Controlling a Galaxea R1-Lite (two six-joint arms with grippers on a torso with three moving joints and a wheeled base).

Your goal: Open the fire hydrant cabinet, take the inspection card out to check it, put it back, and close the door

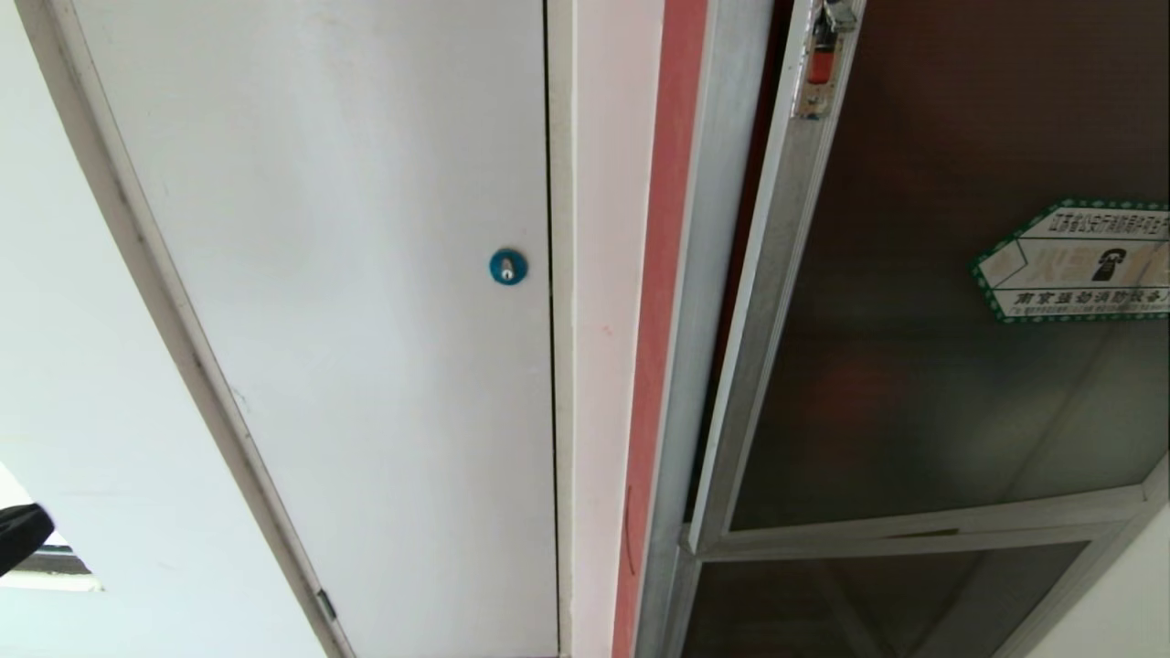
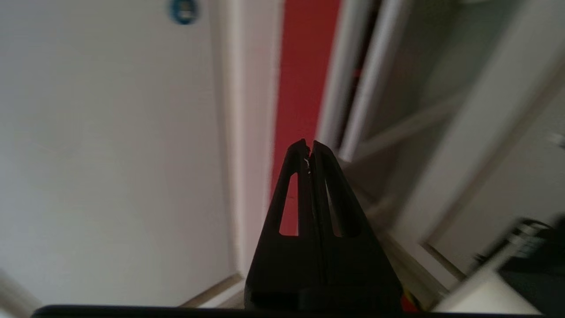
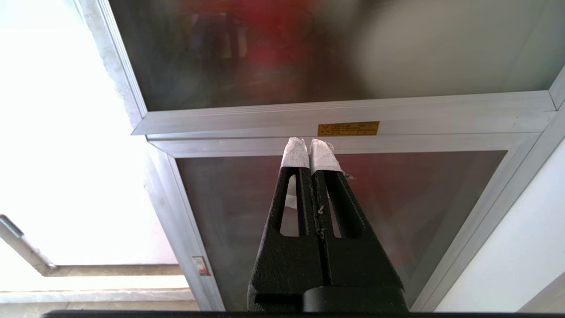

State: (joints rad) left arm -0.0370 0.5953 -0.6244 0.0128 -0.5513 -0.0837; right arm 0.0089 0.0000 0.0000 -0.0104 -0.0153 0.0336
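Left gripper (image 2: pixel 309 148) pinched closed, before red strip; right gripper (image 3: pixel 311 145) closed, facing door (image 1: pixel 914 366) frame edge.

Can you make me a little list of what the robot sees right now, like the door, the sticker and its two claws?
cabinet door: dark glass in a silver frame, standing slightly ajar at its latch edge
latch: small and red, near the top of the door's edge
sticker: white with a green border, on the glass
white door: beside the cabinet, with a round blue lock
left gripper: shut, empty, pointing toward the cabinet's red side strip
right gripper: shut, empty, white-wrapped tips facing the lower glass
card: not visible
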